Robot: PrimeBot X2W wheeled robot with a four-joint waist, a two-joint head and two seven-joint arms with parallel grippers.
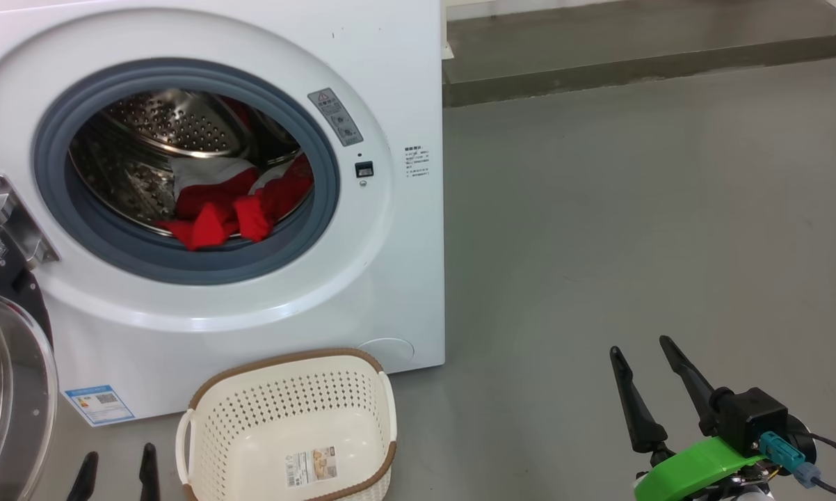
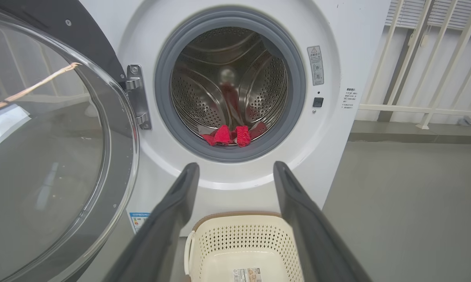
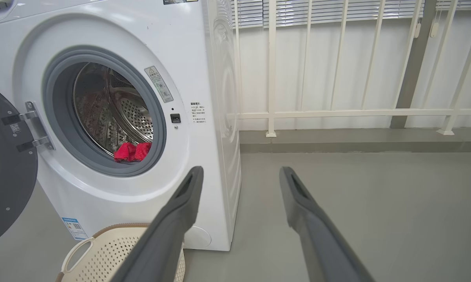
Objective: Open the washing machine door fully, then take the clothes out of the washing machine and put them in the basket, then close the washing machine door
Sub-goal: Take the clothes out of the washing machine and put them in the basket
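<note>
Head view: washing machine door [image 1: 4,390] hangs wide open at left, so step one looks done; clothes [image 1: 240,202] lie in the washing machine [image 1: 404,83] drum, basket [image 1: 286,407] sits empty on the floor in front. Left wrist view: my left gripper [image 2: 236,166] spread, holding nothing, above the basket. Right wrist view: my right gripper [image 3: 241,169] spread, empty. Unloading and closing are left.

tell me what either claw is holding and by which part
Nothing is held: the left claw and the right claw are both open and empty.

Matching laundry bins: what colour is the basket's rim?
Brown, around the cream-white perforated basket; clearest in the head view.
</note>
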